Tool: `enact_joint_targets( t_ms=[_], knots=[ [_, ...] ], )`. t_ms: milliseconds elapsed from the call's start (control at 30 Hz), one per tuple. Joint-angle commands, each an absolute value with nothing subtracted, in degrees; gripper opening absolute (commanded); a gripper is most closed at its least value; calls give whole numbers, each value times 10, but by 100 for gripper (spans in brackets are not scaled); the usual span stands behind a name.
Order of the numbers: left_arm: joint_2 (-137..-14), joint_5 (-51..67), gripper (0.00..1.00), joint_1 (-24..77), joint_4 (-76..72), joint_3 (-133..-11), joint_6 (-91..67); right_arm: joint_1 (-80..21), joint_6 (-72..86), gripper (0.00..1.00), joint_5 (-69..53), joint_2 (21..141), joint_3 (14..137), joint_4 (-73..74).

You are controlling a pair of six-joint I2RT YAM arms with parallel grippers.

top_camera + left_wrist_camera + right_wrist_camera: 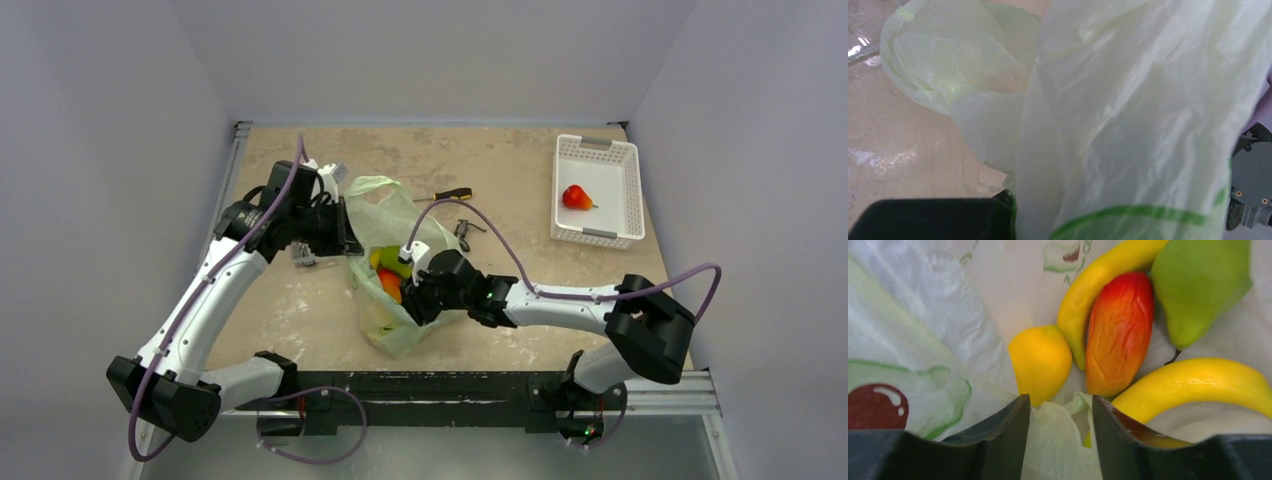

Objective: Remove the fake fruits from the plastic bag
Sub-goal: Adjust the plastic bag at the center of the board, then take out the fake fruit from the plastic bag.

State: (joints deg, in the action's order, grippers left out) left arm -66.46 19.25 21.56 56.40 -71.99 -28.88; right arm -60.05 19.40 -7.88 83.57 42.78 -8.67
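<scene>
The plastic bag stands with its mouth open between both arms. My left gripper is shut on its left rim; in the left wrist view the film hangs over the jaws and only one dark finger shows. My right gripper is inside the bag, open, with a crumpled fold of film between its fingers. Just beyond lie the fake fruits: a yellow round one, a red-orange one, a green pear and two bananas. The lower banana touches the right finger.
A white slotted basket at the back right holds one red fruit. A yellow-and-black screwdriver lies behind the bag and a small dark tool to its right. A small grey object sits by the left gripper.
</scene>
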Motion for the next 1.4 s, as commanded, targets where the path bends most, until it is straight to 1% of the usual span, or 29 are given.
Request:
enact_joint_targets(
  t_ms=[0,100,233,433,567,767,900,967,1067,1167,1367],
  knots=[
    [-656,196,0,216,555,-728,-290,-604,164,30,-131,793,466,-68],
    [-650,209,0,216,544,-732,-298,-596,170,35,-85,766,488,-37],
    [-646,243,0,216,537,-750,-305,-583,185,38,-54,785,517,-30],
    [-639,287,0,217,527,-775,-308,-580,173,37,-56,871,590,-14],
    [-635,294,0,216,530,-784,-304,-576,167,37,-100,907,604,-22],
    [-626,281,0,216,527,-768,-303,-576,123,51,-216,948,594,-26],
    [-626,284,0,216,520,-751,-309,-577,109,66,-227,948,563,-41],
    [-623,283,0,216,514,-739,-313,-581,96,71,-221,953,558,-38],
    [-617,278,0,217,504,-718,-320,-590,92,75,-201,968,557,-36],
    [-609,272,0,216,500,-694,-325,-603,103,78,-166,982,536,-66],
    [-592,264,0,216,493,-650,-333,-629,119,80,-99,1023,527,-91]
  ],
)
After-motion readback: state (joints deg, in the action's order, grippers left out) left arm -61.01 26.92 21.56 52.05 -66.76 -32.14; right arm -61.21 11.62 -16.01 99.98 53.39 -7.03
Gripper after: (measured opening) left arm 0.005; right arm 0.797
